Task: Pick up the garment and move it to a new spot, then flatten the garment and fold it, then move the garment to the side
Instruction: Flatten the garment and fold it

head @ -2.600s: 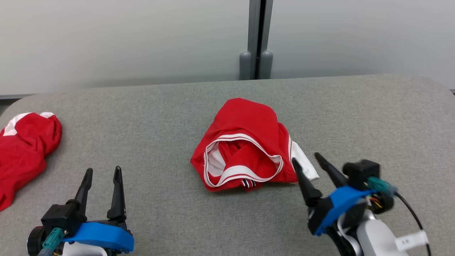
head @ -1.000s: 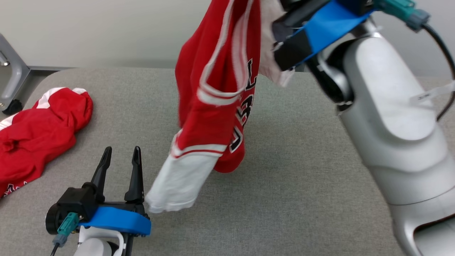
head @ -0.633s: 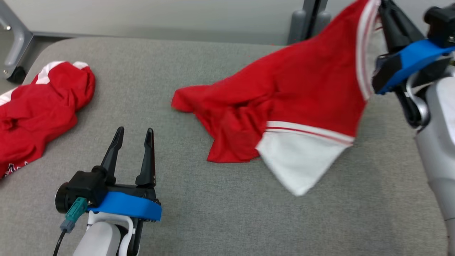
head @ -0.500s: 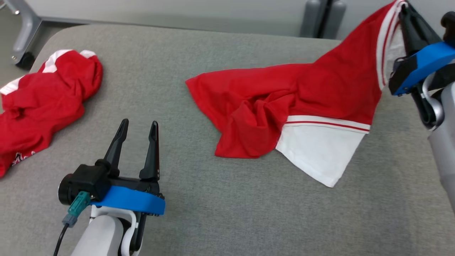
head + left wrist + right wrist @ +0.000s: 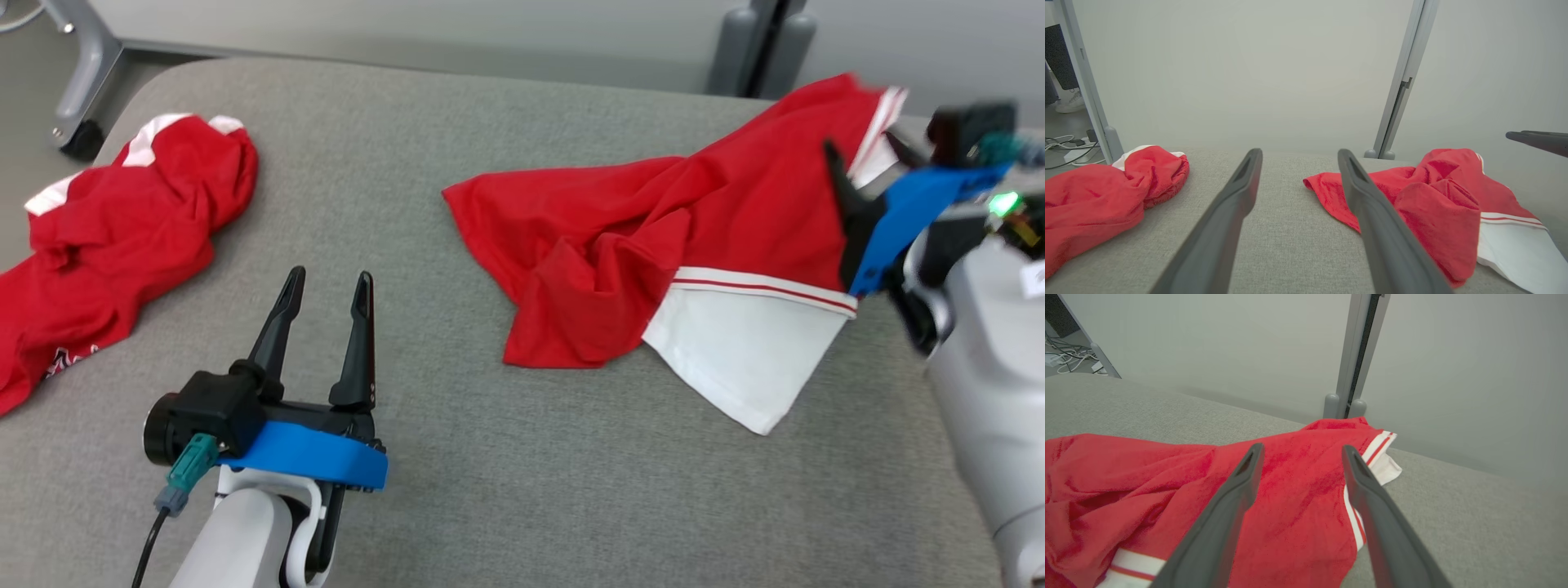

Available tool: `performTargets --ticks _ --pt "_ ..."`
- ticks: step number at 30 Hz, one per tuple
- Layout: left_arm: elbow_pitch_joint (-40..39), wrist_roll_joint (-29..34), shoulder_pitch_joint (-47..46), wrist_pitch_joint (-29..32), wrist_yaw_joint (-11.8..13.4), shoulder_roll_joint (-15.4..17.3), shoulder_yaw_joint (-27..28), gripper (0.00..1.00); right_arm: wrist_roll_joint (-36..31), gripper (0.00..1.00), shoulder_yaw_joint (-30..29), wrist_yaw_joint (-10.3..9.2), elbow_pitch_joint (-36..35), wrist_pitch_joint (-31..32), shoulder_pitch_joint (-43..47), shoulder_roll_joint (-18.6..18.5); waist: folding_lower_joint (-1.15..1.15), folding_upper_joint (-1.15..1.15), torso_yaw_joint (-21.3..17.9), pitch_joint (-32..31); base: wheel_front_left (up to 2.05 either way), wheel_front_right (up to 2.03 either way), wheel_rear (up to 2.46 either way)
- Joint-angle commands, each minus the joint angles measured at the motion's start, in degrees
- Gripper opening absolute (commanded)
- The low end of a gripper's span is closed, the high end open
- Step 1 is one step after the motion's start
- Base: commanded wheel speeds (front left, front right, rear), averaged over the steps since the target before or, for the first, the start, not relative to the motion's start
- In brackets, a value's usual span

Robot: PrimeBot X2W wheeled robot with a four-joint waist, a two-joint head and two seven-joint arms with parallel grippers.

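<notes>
The red jersey [image 5: 653,220] lies crumpled and half spread at centre right of the head view, on the grey upholstered surface [image 5: 490,490]. Its red body is bunched into folds toward the middle, and its white sleeve [image 5: 743,359], edged with a red and white stripe, fans out flat toward the lower right. The jersey's far striped edge reaches the upper right of the frame. There the right gripper [image 5: 859,140] sits at that edge with its two dark fingers spread apart and nothing pinched between them. In the right wrist view the same gripper [image 5: 1302,448] points over the red cloth [image 5: 1147,486], jaws wide; whether the fingers touch the fabric cannot be told. At the lower left of the head view the left gripper [image 5: 330,274] hangs over bare grey fabric, well apart from the jersey, fingers parted and empty, as its own view [image 5: 1299,151] confirms. A second red garment [image 5: 122,229] lies heaped at the upper left edge of the surface. Beyond it stand a metal frame leg [image 5: 77,82] and, at top right, a grey post [image 5: 759,41].
</notes>
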Motion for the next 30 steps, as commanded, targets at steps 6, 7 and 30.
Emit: performTargets --ticks 6,7,30 --pt "0.2 -0.5 2.9 -0.3 0.8 1.0 1.0 1.00 5.1 1.00 6.0 0.01 -8.5 2.3 12.5 2.6 0.00 0.00 -5.1 -5.0 0.00 0.00 0.00" --pt "0.1 -0.6 3.3 -0.2 0.9 1.1 1.1 1.00 5.2 1.00 6.4 0.01 -10.4 2.9 14.5 2.7 0.00 0.00 -5.5 -5.3 0.00 0.00 0.00" --pt "-1.9 -1.8 2.6 0.7 1.3 2.5 1.0 1.00 -9.0 1.00 12.9 0.01 -26.6 15.6 32.1 4.7 0.00 0.00 -4.7 -2.8 0.00 0.00 0.00"
